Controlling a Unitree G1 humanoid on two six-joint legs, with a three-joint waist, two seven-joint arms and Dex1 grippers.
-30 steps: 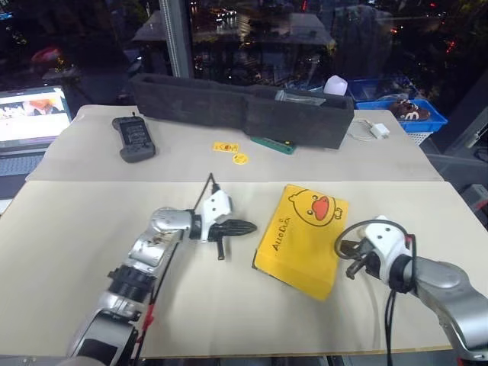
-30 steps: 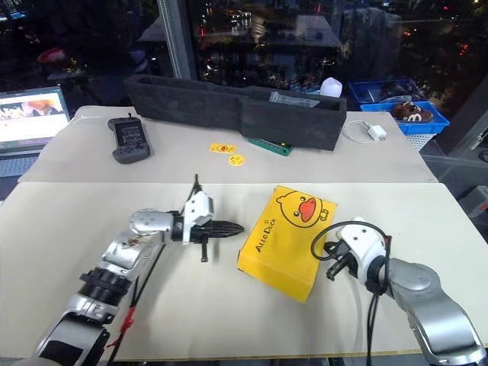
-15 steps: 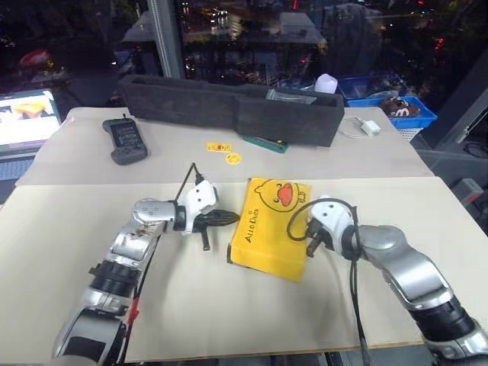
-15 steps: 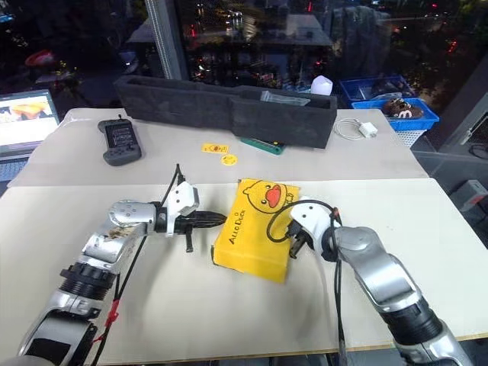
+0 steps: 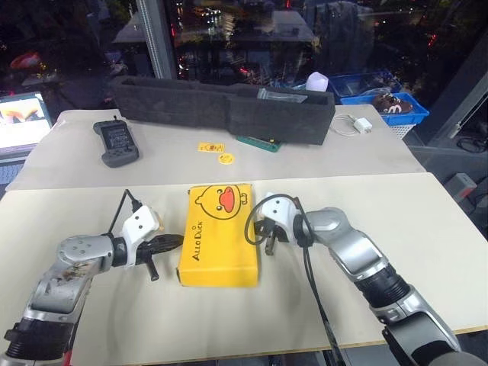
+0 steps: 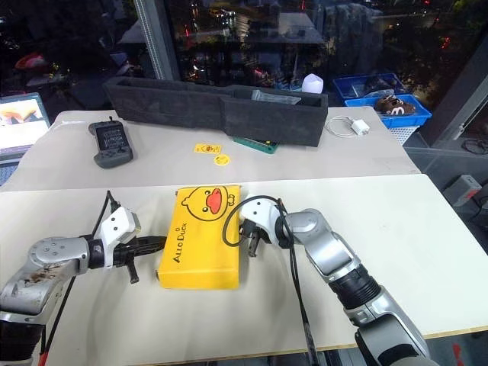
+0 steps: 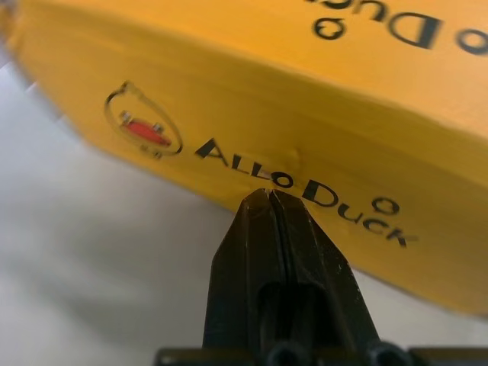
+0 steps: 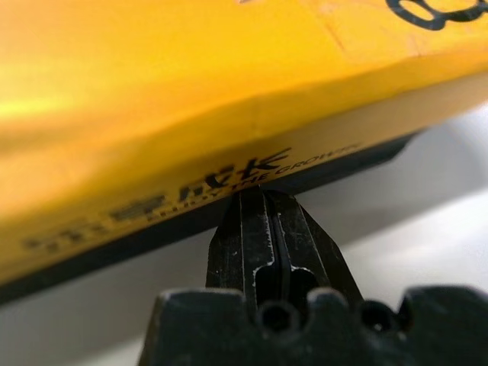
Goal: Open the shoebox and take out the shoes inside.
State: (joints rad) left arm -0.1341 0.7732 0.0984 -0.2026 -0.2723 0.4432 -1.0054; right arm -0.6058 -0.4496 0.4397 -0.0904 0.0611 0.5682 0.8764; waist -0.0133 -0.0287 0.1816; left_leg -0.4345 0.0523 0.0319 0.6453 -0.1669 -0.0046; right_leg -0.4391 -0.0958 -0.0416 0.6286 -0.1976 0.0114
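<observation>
The shoebox [image 5: 219,232] lies flat on the near table with its yellow duck-face lid closed. The shoes are hidden inside it. My left gripper [image 5: 177,241] is shut, and its tip [image 7: 268,195] touches the lid's left long side at the "ALLO DUCK" print. At the opposite long side, my right gripper [image 5: 261,229] is shut too. Its tip [image 8: 259,191] presses where the yellow lid's lower edge meets the dark base. The box sits between the two grippers.
A long dark grey foam tray [image 5: 221,110] runs along the far table, with a blue bin [image 5: 385,103] behind its right end. A handheld controller [image 5: 116,142], yellow stickers [image 5: 216,149], a green strip [image 5: 259,142] and a white charger [image 5: 358,124] lie near it. A laptop [image 5: 19,114] stands far left.
The shoebox has slid left and turned from a slant to lie square. My right gripper came left against its side, and my left gripper drew back left. The camera shifted too.
</observation>
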